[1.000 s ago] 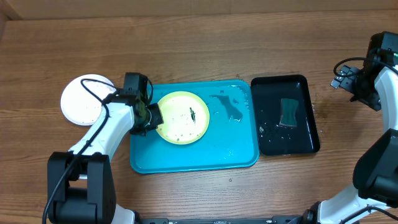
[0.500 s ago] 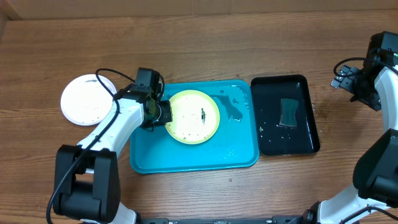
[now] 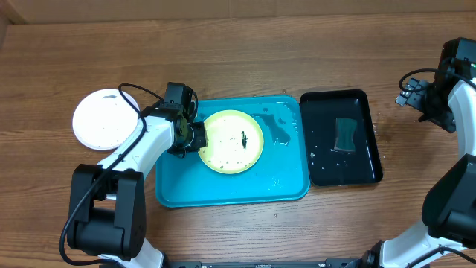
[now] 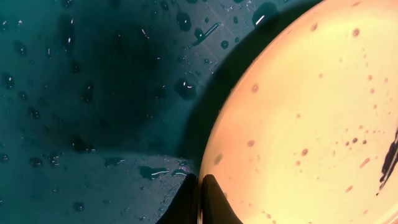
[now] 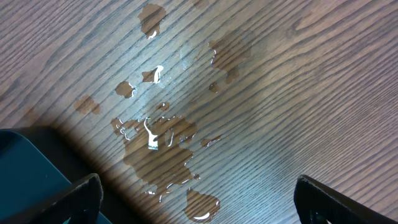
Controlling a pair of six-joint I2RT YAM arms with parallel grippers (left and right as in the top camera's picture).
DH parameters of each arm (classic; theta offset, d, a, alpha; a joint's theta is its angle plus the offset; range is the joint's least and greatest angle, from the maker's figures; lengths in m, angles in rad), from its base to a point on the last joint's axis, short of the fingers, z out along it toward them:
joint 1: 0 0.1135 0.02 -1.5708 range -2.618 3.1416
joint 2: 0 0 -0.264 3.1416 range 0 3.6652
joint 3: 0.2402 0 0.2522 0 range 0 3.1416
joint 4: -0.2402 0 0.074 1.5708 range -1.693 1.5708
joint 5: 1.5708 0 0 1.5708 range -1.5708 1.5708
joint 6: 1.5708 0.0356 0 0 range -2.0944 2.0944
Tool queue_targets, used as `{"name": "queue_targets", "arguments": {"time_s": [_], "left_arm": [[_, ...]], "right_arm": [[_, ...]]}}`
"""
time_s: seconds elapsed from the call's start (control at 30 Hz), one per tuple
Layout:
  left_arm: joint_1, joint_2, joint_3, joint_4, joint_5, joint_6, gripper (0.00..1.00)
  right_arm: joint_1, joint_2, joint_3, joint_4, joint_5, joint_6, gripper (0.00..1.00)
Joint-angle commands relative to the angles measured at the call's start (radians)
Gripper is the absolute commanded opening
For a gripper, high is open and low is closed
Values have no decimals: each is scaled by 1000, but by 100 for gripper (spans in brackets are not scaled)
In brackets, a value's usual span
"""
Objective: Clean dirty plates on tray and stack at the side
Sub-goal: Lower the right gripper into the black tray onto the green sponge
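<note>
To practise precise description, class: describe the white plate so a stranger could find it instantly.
Start at the big teal tray. To its left, on the wooden table, lies the white plate. Unlike the yellow-green plate, it sits off the tray.

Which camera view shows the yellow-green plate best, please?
The overhead view: the whole yellow-green plate shows, over the teal tray. The left wrist view shows only its speckled edge close up; the right wrist view shows none of it.

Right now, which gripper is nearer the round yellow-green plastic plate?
Left. The left gripper is shut on the yellow-green plate's rim; the right gripper hangs open beyond the glossy black tray.
</note>
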Motion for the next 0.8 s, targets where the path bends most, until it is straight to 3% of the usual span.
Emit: {"name": "queue_targets", "arguments": {"time_s": [0.0, 0.13, 0.37, 0.47, 0.57, 0.77], "left_arm": [[-7, 9, 14, 2, 12, 7, 4], [-7, 9, 14, 0, 12, 7, 4], [-7, 9, 14, 0, 30, 7, 4], [-7, 9, 14, 0, 30, 8, 4], [-7, 9, 14, 1, 30, 7, 4], [-7, 9, 14, 5, 30, 7, 6]], "right_arm": [[-2, 1, 5, 21, -21, 5, 100], [-2, 1, 5, 82, -278, 5, 100], [-1, 1, 5, -31, -591, -3, 98], [11, 1, 3, -83, -599, -6, 80], [37, 1, -4, -140, -579, -71, 69], [146, 1, -60, -201, -412, -79, 70]]}}
